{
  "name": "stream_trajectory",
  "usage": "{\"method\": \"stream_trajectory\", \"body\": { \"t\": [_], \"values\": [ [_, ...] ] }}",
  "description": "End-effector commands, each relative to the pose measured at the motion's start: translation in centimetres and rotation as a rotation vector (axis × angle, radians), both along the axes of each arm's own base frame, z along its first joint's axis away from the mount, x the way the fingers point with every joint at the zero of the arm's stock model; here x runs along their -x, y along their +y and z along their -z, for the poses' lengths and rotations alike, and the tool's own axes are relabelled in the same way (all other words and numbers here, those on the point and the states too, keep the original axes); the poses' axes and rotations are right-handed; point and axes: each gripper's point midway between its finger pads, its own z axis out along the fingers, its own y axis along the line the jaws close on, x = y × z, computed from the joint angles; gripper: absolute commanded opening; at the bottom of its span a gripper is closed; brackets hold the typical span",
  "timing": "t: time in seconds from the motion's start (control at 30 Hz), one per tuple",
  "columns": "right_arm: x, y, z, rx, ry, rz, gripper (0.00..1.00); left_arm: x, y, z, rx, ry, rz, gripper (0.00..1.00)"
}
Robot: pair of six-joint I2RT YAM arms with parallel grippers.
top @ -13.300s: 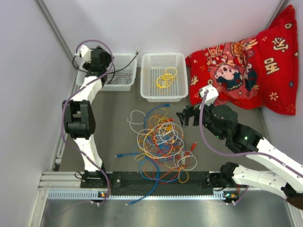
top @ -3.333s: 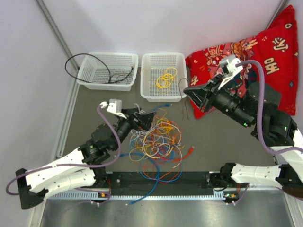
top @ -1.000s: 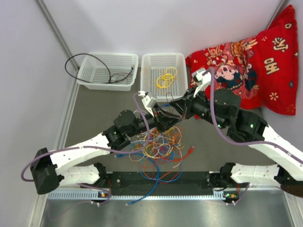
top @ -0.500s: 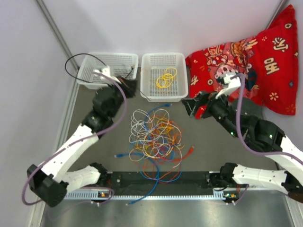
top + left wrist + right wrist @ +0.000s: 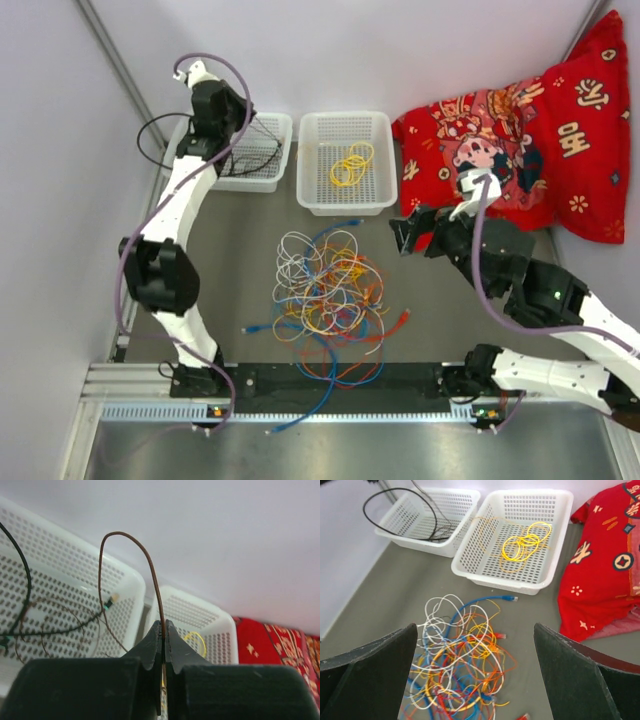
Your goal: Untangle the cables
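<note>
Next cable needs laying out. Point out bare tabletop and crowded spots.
Bare table shows between the left arm and the cable tangle, and in the strip between tangle and yellow-cable basket. Crowded: the tangle itself, and the right side under the right arm by the red cloth.

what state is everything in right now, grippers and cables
left gripper, shut on brown cable
right gripper, open, empty
cable pile, tangled on the table
yellow cable, coiled in right basket
black cable, in left basket, loop overhanging rim

Left pincer [image 5: 163, 626] apparently carried a cable [image 5: 131, 542] to the basket [image 5: 126, 586].
</note>
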Motion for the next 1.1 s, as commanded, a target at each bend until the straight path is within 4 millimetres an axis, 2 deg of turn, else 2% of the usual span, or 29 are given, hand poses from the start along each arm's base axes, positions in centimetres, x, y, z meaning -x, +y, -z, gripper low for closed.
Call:
{"method": "stream_trajectory", "body": {
  "t": [0.0, 0.07, 0.1, 0.17, 0.2, 0.23, 0.27, 0.3, 0.37, 0.4, 0.47, 0.5, 0.53, 0.57, 0.6, 0.63, 0.67, 0.7, 0.73, 0.77, 0.8, 0.83, 0.87, 0.9, 0.93, 0.97, 1.0, 1.03, 1.07],
  "values": [
    [-0.9, 0.4, 0.4, 0.039, -0.058, 0.016, 0.99, -5.0, 3.4, 2.3, 0.024, 0.029, -0.032, 0.00],
    [-1.3, 0.9, 0.6, 0.057, -0.071, 0.009, 0.99, -6.7, 4.3, 3.2, 0.033, 0.027, -0.046, 0.00],
    [-1.6, 1.0, 0.6, 0.070, -0.083, 0.013, 0.99, -8.0, 5.0, 6.0, 0.037, 0.069, -0.065, 0.00],
    [-2.1, 1.2, 1.2, 0.095, -0.078, 0.018, 0.99, -9.2, 5.3, 6.9, 0.040, 0.070, -0.059, 0.00],
    [-2.5, 0.9, 1.6, 0.108, -0.073, 0.032, 0.99, -10.0, 5.5, 9.1, 0.044, 0.103, -0.062, 0.00],
    [-2.7, 1.0, 2.0, 0.112, -0.064, 0.031, 0.99, -10.4, 5.4, 9.1, 0.047, 0.098, -0.053, 0.00],
    [-3.0, 1.0, 2.5, 0.121, -0.053, 0.032, 0.99, -10.7, 5.4, 9.5, 0.052, 0.103, -0.052, 0.07],
    [-3.4, 0.7, 3.1, 0.120, -0.038, 0.047, 0.99, -10.9, 5.4, 9.9, 0.054, 0.107, -0.054, 0.38],
    [-3.7, 0.7, 4.1, 0.120, -0.012, 0.054, 0.99, -10.5, 4.8, 9.0, 0.066, 0.098, -0.025, 0.55],
    [-3.8, 0.6, 4.4, 0.106, 0.002, 0.059, 0.99, -9.9, 4.4, 7.1, 0.061, 0.071, -0.020, 0.70],
    [-4.0, 0.7, 4.9, 0.104, 0.019, 0.053, 0.99, -8.9, 3.6, 5.4, 0.008, 0.044, -0.030, 0.88],
    [-4.1, 1.3, 5.2, 0.109, 0.035, 0.043, 0.99, -7.6, 3.1, 2.3, -0.011, -0.004, -0.025, 0.98],
    [-4.0, 1.4, 5.7, 0.127, 0.057, 0.036, 0.99, -6.8, 2.7, 2.1, -0.037, -0.003, -0.023, 0.99],
    [-4.1, 1.6, 6.1, 0.132, 0.078, 0.037, 0.99, -5.7, 1.4, 1.3, -0.081, -0.014, -0.010, 0.99],
    [-4.3, 2.1, 6.5, 0.141, 0.101, 0.035, 0.99, -3.7, 0.8, -2.1, -0.094, -0.071, -0.003, 0.99],
    [-4.3, 2.7, 6.9, 0.144, 0.116, 0.012, 0.99, -2.5, 0.1, -0.9, -0.119, -0.044, 0.012, 0.99],
    [-4.2, 3.0, 7.4, 0.154, 0.132, 0.000, 0.99, -1.0, -2.0, -1.3, -0.136, -0.050, 0.045, 0.99],
    [-4.2, 3.2, 7.9, 0.149, 0.151, -0.001, 0.99, 1.3, -2.1, -4.0, -0.130, -0.098, 0.016, 0.99],
    [-4.1, 3.7, 8.8, 0.159, 0.174, -0.018, 0.99, 2.5, -2.8, -1.4, -0.135, -0.047, 0.022, 0.99],
    [-4.0, 3.9, 9.4, 0.164, 0.191, -0.025, 0.99, 4.1, -4.6, -1.2, -0.110, -0.043, 0.042, 0.99],
    [-3.9, 4.1, 10.2, 0.157, 0.220, -0.027, 0.99, 6.3, -4.4, -2.7, -0.078, -0.072, 0.024, 0.99],
    [-3.5, 4.5, 10.8, 0.151, 0.246, -0.047, 0.99, 7.6, -4.8, 0.5, -0.062, -0.007, 0.030, 0.99],
    [-3.3, 4.8, 11.2, 0.142, 0.262, -0.057, 0.99, 8.9, -5.4, 1.1, 0.018, 0.007, 0.035, 0.99],
    [-3.0, 4.9, 11.9, 0.121, 0.292, -0.057, 0.99, 11.5, -5.0, 3.3, 0.045, 0.033, 0.050, 0.99],
    [-2.6, 5.2, 12.4, 0.107, 0.315, -0.073, 0.99, 12.4, -5.5, 2.4, 0.101, -0.043, 0.089, 0.99],
    [-2.4, 5.4, 12.7, 0.074, 0.334, -0.072, 0.99, 13.7, -5.2, 2.7, 0.211, -0.055, 0.070, 0.99],
    [-2.1, 5.5, 13.4, 0.067, 0.347, -0.078, 0.99, 16.2, -3.8, 5.1, 0.275, -0.057, 0.026, 0.99],
    [-1.6, 5.9, 13.8, 0.051, 0.361, -0.113, 0.99, 17.6, -4.1, 5.6, 0.337, -0.057, 0.086, 0.99],
    [-1.2, 6.0, 13.7, 0.022, 0.365, -0.123, 0.99, 18.3, -3.2, 4.6, 0.383, -0.117, 0.128, 0.99]
  ]
}}
